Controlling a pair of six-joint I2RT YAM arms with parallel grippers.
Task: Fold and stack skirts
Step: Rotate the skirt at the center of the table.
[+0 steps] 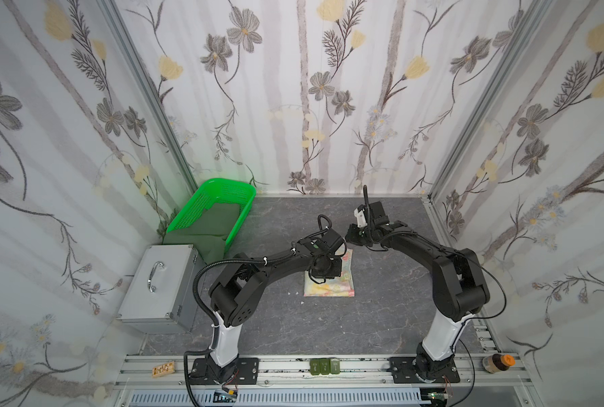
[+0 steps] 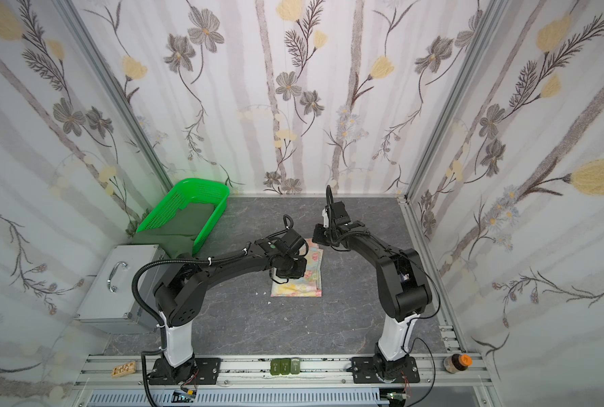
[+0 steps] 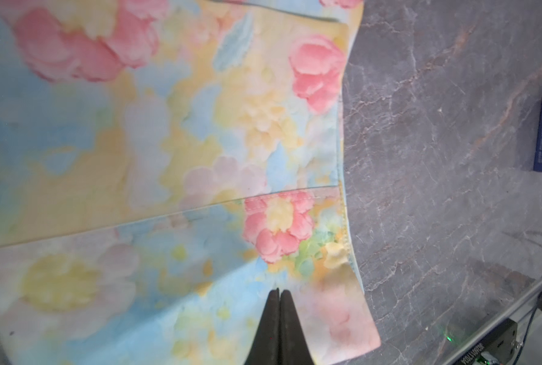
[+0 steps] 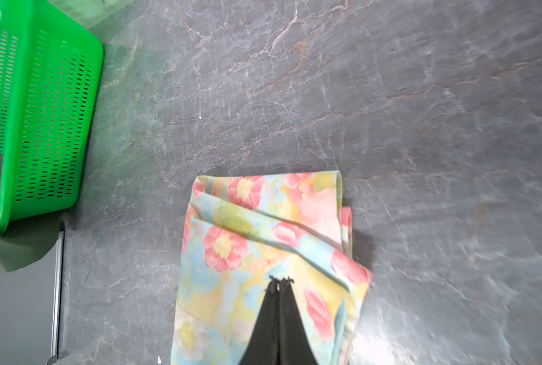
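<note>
Skirts first. Floral skirt lies folded into a rough rectangle mid-table, flat on the grey table, between the 2 arms. Dark green skirt sits partly in the green mesh basket at the far left corner. 1 flap spills out of the basket's near end toward the metal case. It looks unfolded to me.

Left gripper: jaws pressed together with nothing between them, tips over the floral cloth near a stitched hem. I can't tell if they touch it. Right gripper: jaws closed too, empty, over the far end of the same skirt, where the folded layers fan apart a little.

Handling guess: the floral piece looks thin, light and soft, so it likely slides on the smooth table. Its layers could slip open if I drag it by 1 corner. I'd pinch through all layers at the folded edge, or move it with 2 grips.

I judge the green skirt next. It looks bigger and floppy, probably heavier, and may snag on the basket mesh. I'd take the loose flap outside the basket, pull it clear slowly, then regrip at 2 points along the waistband or hem to spread it. A single pinch mid-cloth would just bunch it.
</note>
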